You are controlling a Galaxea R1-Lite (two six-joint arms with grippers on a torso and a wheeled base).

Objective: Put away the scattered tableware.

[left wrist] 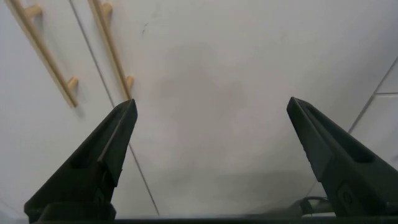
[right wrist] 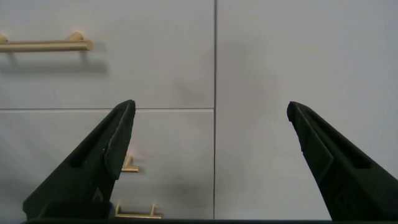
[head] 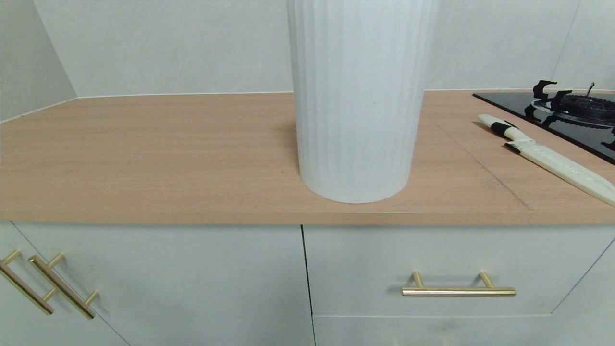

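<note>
You have a tall white ribbed cylindrical container (head: 358, 101) standing upright on the light brown wooden counter (head: 144, 158), close to its front edge and a little right of the middle. Its top runs out of the head view. To its right, well apart from it, a cream-white kitchen knife with black bands (head: 547, 156) lies flat on the counter. The knife's handle points to the far side and its blade to the near right. It lies just beside the black glass hob (head: 584, 129) without touching it. A black burner grate (head: 576, 103) sits on the hob.

Your left pincer (left wrist: 210, 102) is spread wide with nothing between its dark fingers (left wrist: 99, 162). It faces a white cabinet door (left wrist: 236, 93) with slim brass bar handles (left wrist: 46, 59). Your right pincer (right wrist: 209, 106) is spread just as wide and also holds nothing. It faces white drawer fronts (right wrist: 155, 62), some of which bear brass bar handles (right wrist: 46, 45). Both pincers hang below the counter, away from the knife and the container.
</note>
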